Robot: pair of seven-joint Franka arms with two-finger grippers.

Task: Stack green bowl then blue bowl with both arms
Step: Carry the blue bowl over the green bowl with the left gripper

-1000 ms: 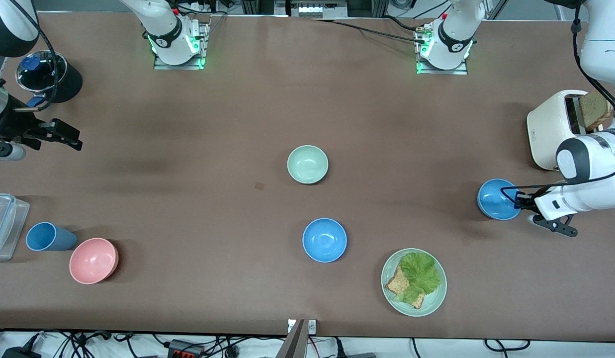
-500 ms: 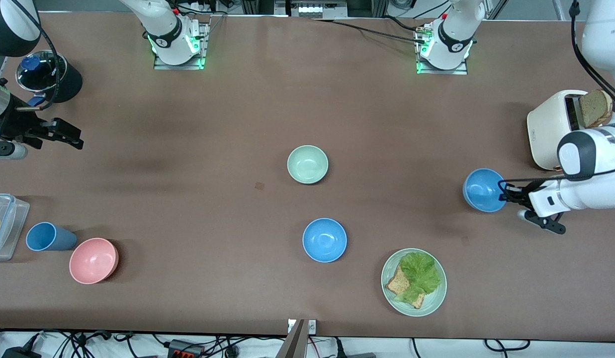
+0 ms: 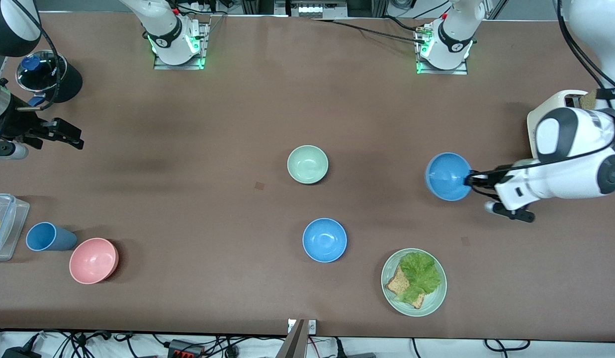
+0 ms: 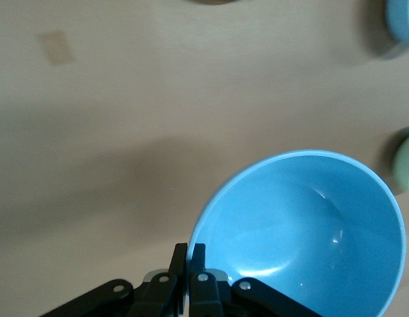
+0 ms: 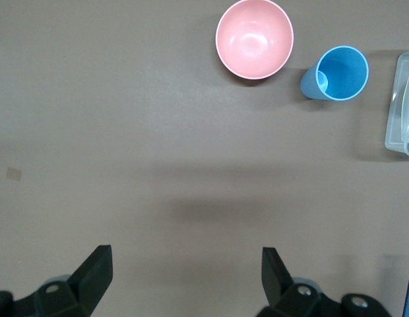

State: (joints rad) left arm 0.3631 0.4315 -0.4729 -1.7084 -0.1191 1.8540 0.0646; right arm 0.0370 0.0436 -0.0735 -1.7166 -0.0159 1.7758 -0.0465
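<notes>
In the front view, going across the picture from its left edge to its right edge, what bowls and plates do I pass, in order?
Pink bowl → green bowl → blue bowl on the table → green plate with lettuce and toast → blue bowl gripped at its rim by the left gripper, lifted over the table.

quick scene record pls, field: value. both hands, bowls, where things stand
left hand: shut on rim of a blue bowl, held tilted in the air over the table
right hand: open, empty, waiting at its end of the table
green bowl: upright on the table, empty
second blue bowl: on the table, nearer the front camera than the green bowl
stacked: nothing yet
</notes>
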